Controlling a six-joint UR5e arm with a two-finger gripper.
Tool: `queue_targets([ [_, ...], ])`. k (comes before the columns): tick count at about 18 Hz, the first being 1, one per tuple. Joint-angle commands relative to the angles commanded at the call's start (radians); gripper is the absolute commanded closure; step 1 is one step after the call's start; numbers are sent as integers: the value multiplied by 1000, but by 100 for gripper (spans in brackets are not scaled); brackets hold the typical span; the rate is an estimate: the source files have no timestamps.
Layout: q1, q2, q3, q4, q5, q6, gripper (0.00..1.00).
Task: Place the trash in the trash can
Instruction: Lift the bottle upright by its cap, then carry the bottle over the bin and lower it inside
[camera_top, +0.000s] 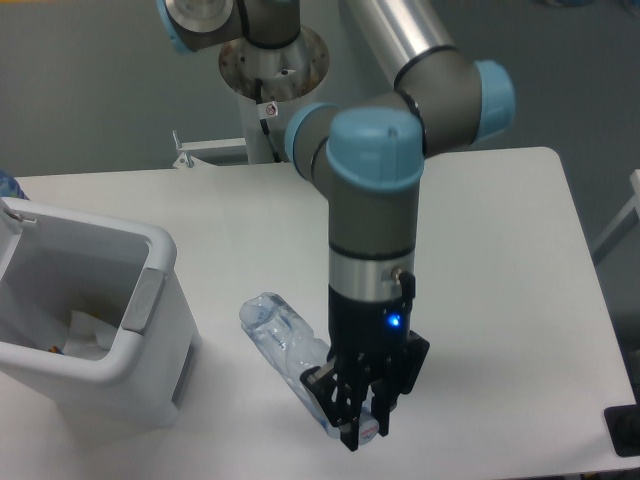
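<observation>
Now fingers (352, 420) pinch the bottle's (283, 345) lower end.

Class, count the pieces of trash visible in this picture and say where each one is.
2: a crushed bottle gripped at its near end by the gripper, and pale scraps inside the trash can. More may be hidden inside.

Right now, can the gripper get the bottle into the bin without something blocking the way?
Probably yes. The gripper appears shut on one end of the bottle, and the bare table lies between it and the bin, whose top is open.
</observation>
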Motion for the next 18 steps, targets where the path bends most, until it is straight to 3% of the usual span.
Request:
queue_targets([
  [7,-9,21,64,20,-98,17,76],
  [18,-161,84,63,23,-101,-18,76],
])
